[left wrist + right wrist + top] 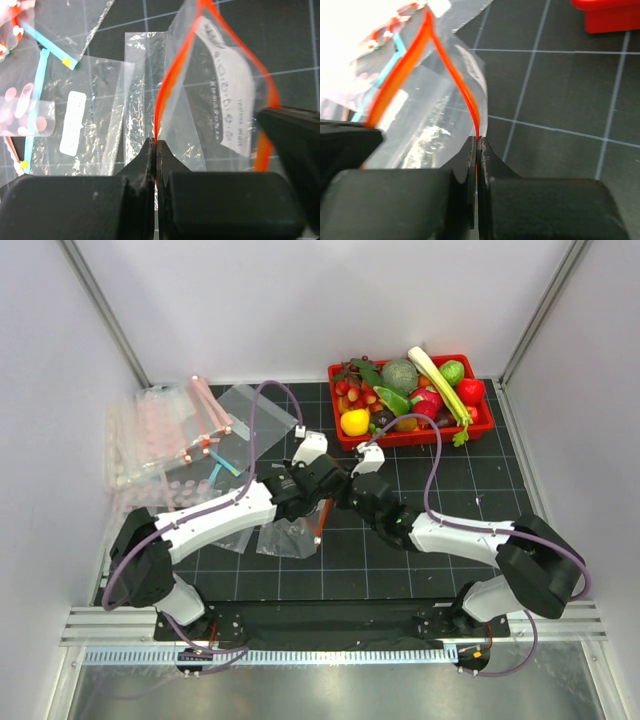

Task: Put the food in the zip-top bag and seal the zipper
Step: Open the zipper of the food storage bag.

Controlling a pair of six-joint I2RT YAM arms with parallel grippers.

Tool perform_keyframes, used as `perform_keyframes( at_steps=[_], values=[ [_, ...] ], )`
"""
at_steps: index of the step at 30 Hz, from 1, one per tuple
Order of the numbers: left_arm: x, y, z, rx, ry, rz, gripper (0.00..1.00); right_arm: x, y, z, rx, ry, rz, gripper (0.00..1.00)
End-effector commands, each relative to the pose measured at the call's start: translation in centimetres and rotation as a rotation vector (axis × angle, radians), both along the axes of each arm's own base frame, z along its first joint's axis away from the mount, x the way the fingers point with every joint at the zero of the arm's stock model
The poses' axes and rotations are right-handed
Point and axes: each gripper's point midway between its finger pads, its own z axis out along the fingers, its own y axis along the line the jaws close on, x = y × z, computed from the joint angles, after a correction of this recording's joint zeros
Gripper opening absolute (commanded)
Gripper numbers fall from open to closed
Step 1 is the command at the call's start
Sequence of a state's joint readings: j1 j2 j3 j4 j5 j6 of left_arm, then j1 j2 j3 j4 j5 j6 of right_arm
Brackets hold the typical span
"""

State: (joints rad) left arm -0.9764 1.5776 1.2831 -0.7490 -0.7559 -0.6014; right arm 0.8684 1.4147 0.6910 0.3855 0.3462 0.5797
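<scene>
Clear floppy zip-top bag (225,100) sits mid-mat between the arms, its mouth spread apart. Toy food, including a yellow round fruit (354,422), lies in the red plastic tray (400,439) at the far right. The left gripper (156,147) and right gripper (477,145) each pinch tight on one side of the thin red-orange zipper strip (395,75). Other clear plastic bags (160,430) crowd the left edge.

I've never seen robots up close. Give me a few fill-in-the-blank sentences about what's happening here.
The left gripper and right gripper are each shut on the zip-top bag's ___.
Between them, the bag's mouth is held ___.
The food lies in a ___ tray.
Missing: zipper; open; red.
</scene>
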Motion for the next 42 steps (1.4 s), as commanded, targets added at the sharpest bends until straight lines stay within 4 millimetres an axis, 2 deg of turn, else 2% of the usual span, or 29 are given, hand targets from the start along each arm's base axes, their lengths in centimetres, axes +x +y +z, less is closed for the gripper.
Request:
perform_keyframes(
  at_steps=[1,4,8,10,11,14,15,19,28,34,37,38,39,40,42],
  values=[
    [0.4,0.0,3.5,-0.125,-0.094,0.008,0.0,1.4,-1.4,0.5,-0.026,-0.034,-0.094,0.01],
    [-0.2,0.8,4.5,-0.143,-0.113,-0.007,0.0,1.8,-2.5,0.4,-0.039,-0.019,-0.147,0.01],
    [-0.6,1.8,5.1,-0.151,-0.138,-0.002,0.0,1.7,-2.6,0.2,-0.02,-0.001,-0.122,0.05],
    [-0.6,1.4,5.0,-0.167,-0.133,-0.018,0.0,1.6,-2.3,0.5,-0.01,-0.002,-0.096,0.13],
    [-0.8,0.9,4.8,-0.18,-0.118,-0.037,0.0,0.9,-1.2,0.6,0.001,0.004,-0.028,0.35],
    [-0.8,-0.3,4.2,-0.203,-0.098,-0.079,0.0,-0.2,0.6,1.6,0.036,-0.017,0.101,0.53],
    [-0.6,-0.5,4.0,-0.207,-0.098,-0.079,0.0,-0.4,1.0,2.0,0.054,-0.023,0.124,0.57],
    [-0.1,-1.1,3.0,-0.205,-0.096,-0.066,0.0,-1.2,2.0,2.7,0.084,-0.031,0.195,0.6],
    [0.3,-1.0,2.8,-0.222,-0.134,-0.04,0.0,-2.4,4.2,2.8,0.113,0.004,0.27,0.58],
    [1.0,0.3,2.4,-0.206,-0.153,0.044,0.0,-2.5,4.1,0.4,0.086,0.112,0.178,0.47],
    [1.2,0.6,2.4,-0.216,-0.149,0.056,0.0,-1.9,3.7,-0.8,0.049,0.137,0.135,0.39],
    [1.1,0.5,2.4,-0.221,-0.144,0.05,0.0,-1.8,3.5,-1.2,0.035,0.145,0.121,0.33],
    [1.0,0.4,2.3,-0.214,-0.139,0.039,0.0,-1.5,3.5,-1.1,0.028,0.141,0.106,0.1],
    [1.0,0.4,2.4,-0.21,-0.139,0.035,0.0,-1.3,3.2,-1.3,0.011,0.143,0.092,0.01],
    [0.9,0.4,2.2,-0.204,-0.133,0.03,0.0,-0.9,2.6,-1.2,-0.015,0.136,0.057,0.01]
  ],
)
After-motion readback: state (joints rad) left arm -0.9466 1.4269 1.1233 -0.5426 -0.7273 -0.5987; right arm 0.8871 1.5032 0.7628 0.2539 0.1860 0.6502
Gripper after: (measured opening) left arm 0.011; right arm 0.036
